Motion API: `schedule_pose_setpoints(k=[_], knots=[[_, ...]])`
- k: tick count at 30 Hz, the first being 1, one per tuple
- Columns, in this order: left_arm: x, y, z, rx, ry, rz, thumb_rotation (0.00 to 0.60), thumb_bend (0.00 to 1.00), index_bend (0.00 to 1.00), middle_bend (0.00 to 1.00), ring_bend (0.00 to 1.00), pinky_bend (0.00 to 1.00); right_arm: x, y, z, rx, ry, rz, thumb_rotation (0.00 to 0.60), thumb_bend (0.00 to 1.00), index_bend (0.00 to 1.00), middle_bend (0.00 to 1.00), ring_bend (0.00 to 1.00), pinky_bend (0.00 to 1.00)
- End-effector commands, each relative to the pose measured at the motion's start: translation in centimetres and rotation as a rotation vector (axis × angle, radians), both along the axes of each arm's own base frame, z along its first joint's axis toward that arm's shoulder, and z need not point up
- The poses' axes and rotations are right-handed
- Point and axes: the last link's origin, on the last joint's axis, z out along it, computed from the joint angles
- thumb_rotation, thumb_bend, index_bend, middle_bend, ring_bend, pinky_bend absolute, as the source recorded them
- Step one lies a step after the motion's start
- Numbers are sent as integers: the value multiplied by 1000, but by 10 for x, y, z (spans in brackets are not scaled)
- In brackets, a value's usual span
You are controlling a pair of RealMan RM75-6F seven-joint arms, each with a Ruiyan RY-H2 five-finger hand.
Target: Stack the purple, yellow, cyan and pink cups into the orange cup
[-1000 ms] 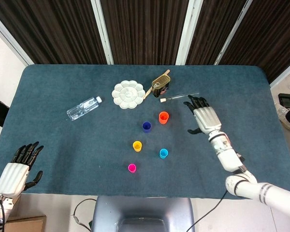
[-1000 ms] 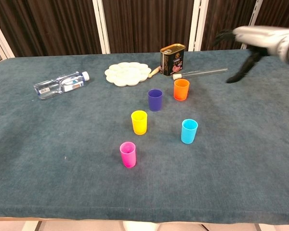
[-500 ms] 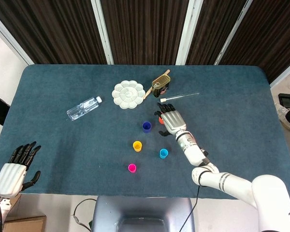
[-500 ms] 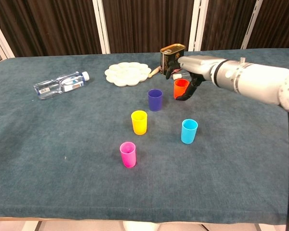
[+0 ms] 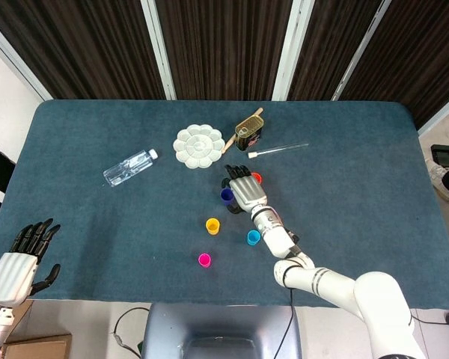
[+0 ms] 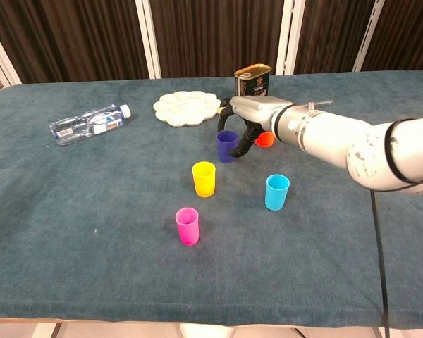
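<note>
Right hand (image 5: 243, 190) in the head view hovers over the gap between the purple cup (image 5: 227, 196) and the orange cup (image 5: 257, 178), fingers spread, its edge just above the purple rim. It holds nothing I can see. The yellow cup (image 5: 212, 226), cyan cup (image 5: 253, 238) and pink cup (image 5: 204, 260) stand upright and apart on the desk (image 5: 359, 164) nearer the robot. Far off at the lower corner, the left hand (image 5: 19, 258) hangs open and idle over the desk's near-left corner.

From the chest view, the right hand (image 6: 241, 118) curls loosely around the back of the purple cup (image 6: 227, 146), fingertips reaching down beside its wall; whether they touch it I cannot tell, and the grip looks not yet closed. The orange cup (image 6: 266, 139) sits just behind the hand, partly hidden. These cups look like small thin plastic: light, stiff, smooth, easy to tip or let slip. Taking the purple one by opposite sides of its wall, near the rim, seems best.
</note>
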Motion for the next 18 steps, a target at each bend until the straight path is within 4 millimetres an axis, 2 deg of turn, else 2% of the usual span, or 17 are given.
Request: schedule_pose_setpoints(k=[1, 7, 12, 15, 18], knots=[[0, 0, 1, 1, -2, 1, 600, 397, 0, 0, 0, 92, 3, 0, -4, -3, -1, 3, 600, 450, 486, 0, 0, 0], [-1, -1, 4, 8, -9, 5, 600, 396, 0, 0, 0, 92, 0, -4, -3, -24, 19, -4, 600, 474, 493, 0, 0, 0], [-1, -1, 3, 3, -11, 3, 600, 398, 0, 0, 0, 92, -1, -4, -1, -37, 28, -6, 600, 482, 543, 0, 0, 0], [0, -2, 3, 0, -11, 2, 600, 399, 0, 0, 0, 92, -1, -5, 4, -58, 21, -7, 600, 497, 604, 8, 0, 0], [0, -2, 3, 0, -12, 3, 600, 398, 0, 0, 0, 92, 4, -7, 14, -88, -24, -5, 600, 500, 617, 12, 0, 0]])
